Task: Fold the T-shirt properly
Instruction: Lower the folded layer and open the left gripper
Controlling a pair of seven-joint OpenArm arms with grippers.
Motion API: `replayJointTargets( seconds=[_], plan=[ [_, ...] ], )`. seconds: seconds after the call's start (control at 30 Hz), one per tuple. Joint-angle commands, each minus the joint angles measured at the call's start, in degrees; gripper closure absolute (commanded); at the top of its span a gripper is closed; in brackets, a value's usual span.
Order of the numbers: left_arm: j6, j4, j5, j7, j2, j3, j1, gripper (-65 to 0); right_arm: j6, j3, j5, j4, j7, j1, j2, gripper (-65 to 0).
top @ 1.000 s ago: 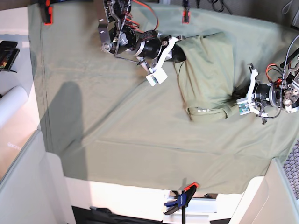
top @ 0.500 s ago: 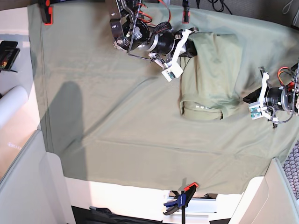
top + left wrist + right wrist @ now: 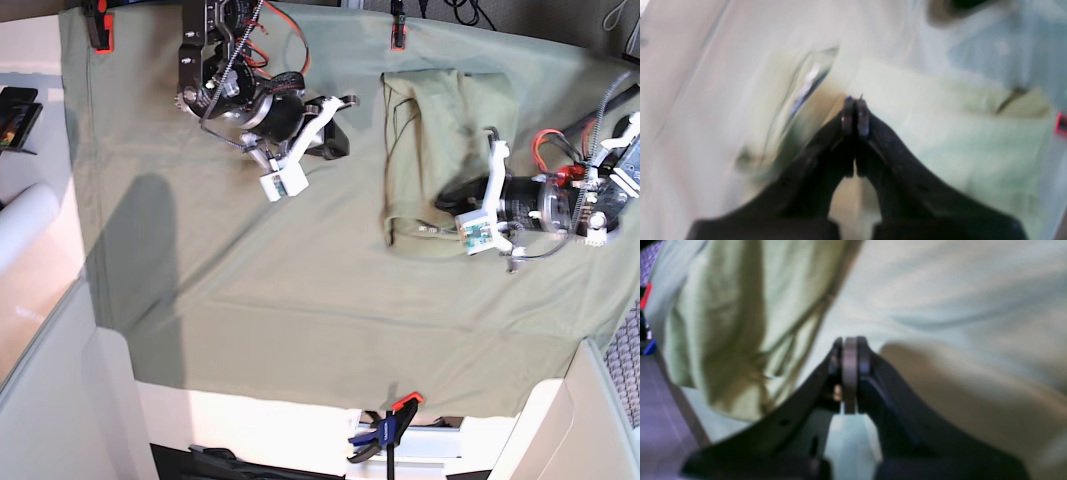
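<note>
The T-shirt (image 3: 440, 150) lies folded into a narrow upright strip at the back right of the table cloth (image 3: 250, 290), its neck opening at the near end. Over the strip's lower right part hovers my left gripper (image 3: 448, 192), shut, with nothing seen between its fingers. The left wrist view is blurred: the left gripper (image 3: 853, 101) is closed above the pale T-shirt (image 3: 940, 140). My right gripper (image 3: 335, 142) is shut and sits left of the T-shirt, apart from it. In the right wrist view the right gripper (image 3: 849, 346) is closed, with the T-shirt (image 3: 723, 323) to its left.
Red clamps (image 3: 100, 28) (image 3: 398, 36) pin the cloth at the back edge. A blue and orange clamp (image 3: 388, 425) holds the front edge. A white roll (image 3: 25, 225) and a black device (image 3: 15, 115) lie off the cloth at the left.
My right gripper has drawn back to the left, off the T-shirt. My left gripper has moved left, onto the T-shirt's lower right part. The T-shirt is still about as wide.
</note>
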Motion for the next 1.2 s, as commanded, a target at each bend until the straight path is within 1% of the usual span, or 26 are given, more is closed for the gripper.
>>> replayJointTargets(
  seconds=[0.0, 0.07, 0.13, 0.2, 0.27, 0.4, 0.47, 0.57, 0.63, 0.7, 0.87, 1.0, 1.13, 1.17],
  plan=[
    [0.3, -2.0, 1.4, -1.3, 0.9, -0.7, -1.3, 0.0, 0.3, 0.9, 1.3, 1.1, 0.9, 0.9, 0.8, 0.0],
    [0.3, -7.6, 5.4, -3.9, 4.1, -0.7, -1.3, 0.0, 0.3, 2.2, 1.6, 1.1, 0.7, 0.6, 2.3, 0.0],
    [0.3, -13.7, 8.9, -7.3, 6.2, -0.7, -1.3, 0.0, 0.3, 3.3, 2.2, 1.1, 0.5, 0.2, 3.7, 0.0],
    [0.3, -18.8, 11.7, -11.0, 7.0, -0.7, -1.4, 0.0, 0.3, 4.2, 3.7, 1.1, 0.5, -0.4, 5.1, 0.0],
    [0.3, -22.1, 12.3, -14.1, 6.8, -0.7, -1.4, 0.0, 0.3, 4.9, 4.9, 1.1, 0.5, -0.9, 5.9, 0.0],
    [0.3, -21.4, 12.4, -14.2, 5.8, -1.0, -1.5, 0.0, 0.3, 5.6, 5.9, 1.1, 0.6, -1.2, 6.3, 0.0],
    [0.3, -17.3, 10.9, -13.0, 4.9, -1.7, -1.4, 0.0, 0.3, 5.6, 5.9, 1.1, 0.6, -1.2, 6.2, 0.0],
    [0.3, -8.8, 6.6, -9.5, 3.7, -3.4, -1.4, 0.0, 0.3, 5.6, 5.9, 1.1, 0.5, -1.3, 6.2, 0.0],
    [0.3, -4.5, 5.9, -8.1, 3.5, -5.3, -1.4, 0.0, 0.3, 5.6, 5.9, 1.1, 0.5, -1.3, 6.2, 0.0],
    [0.3, -3.1, 5.9, -8.0, 3.5, -7.0, -1.4, 0.0, 0.3, 5.6, 5.9, 1.1, 0.5, -1.3, 6.2, 0.0],
    [0.3, -5.3, 6.3, -8.0, 4.4, -7.7, -1.4, 0.0, 0.3, 5.6, 5.9, 1.1, 0.5, -1.6, 6.2, 0.0],
    [0.3, -10.6, 8.4, -8.3, 7.1, -7.7, -1.4, 0.0, 0.3, 5.6, 6.3, 1.1, 0.5, -1.6, 6.2, 0.0],
    [0.3, -18.6, 10.9, -12.8, 9.7, -7.7, -1.5, 0.0, 0.3, 5.6, 6.3, 1.1, 0.5, -1.9, 6.2, 0.0],
    [1.0, -20.1, 11.4, -13.7, 9.9, -7.7, -1.6, 0.0, 0.3, 5.6, 6.4, 1.1, 0.5, -2.0, 6.2, 0.0]
  ],
)
